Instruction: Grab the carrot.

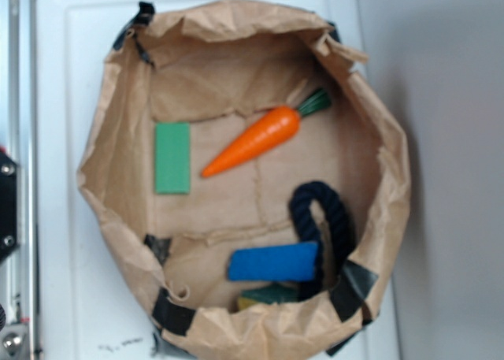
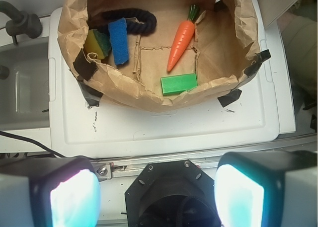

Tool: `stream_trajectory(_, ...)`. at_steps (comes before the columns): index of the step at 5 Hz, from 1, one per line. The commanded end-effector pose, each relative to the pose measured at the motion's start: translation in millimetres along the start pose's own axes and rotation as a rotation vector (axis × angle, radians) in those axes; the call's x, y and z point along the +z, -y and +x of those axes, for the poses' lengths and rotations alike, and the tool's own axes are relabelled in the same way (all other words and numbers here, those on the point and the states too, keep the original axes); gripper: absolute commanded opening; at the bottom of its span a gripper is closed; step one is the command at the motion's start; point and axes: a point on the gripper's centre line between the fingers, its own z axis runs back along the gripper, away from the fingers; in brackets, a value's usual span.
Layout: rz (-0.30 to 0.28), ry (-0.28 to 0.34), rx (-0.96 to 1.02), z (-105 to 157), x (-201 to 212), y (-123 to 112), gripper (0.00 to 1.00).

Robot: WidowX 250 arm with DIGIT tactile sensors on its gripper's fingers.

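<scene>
The orange carrot [image 1: 256, 139] with its dark green stem lies tilted on the floor of a rolled-down brown paper bag [image 1: 118, 218]. In the wrist view the carrot [image 2: 181, 39] is far ahead, inside the bag [image 2: 124, 88], its stem pointing away. My gripper [image 2: 156, 197] hangs well back from the bag over the robot base. It is open, and nothing sits between its glowing pads [image 2: 74, 199]. The exterior view does not show the gripper.
Inside the bag also lie a green block [image 1: 172, 157], a blue block [image 1: 273, 262], a black rope loop [image 1: 319, 218] and a yellow-green sponge [image 2: 97, 43]. The bag stands on a white lid [image 2: 164, 125]. A grey sink [image 2: 25, 88] is at left.
</scene>
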Motion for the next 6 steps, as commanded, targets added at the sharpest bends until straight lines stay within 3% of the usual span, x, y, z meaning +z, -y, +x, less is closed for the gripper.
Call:
stream_trajectory(1, 0.000, 0.000, 0.000, 0.0, 0.0, 0.0, 1.00)
stream_trajectory(2, 0.005, 0.001, 0.012, 34.5, -12.0, 8.8, 1.00)
stream_trajectory(5, 0.005, -0.002, -0.056, 122.3, -64.4, 6.7, 1.00)
stream_trajectory(6, 0.005, -0.002, -0.056, 122.3, -64.4, 6.7, 1.00)
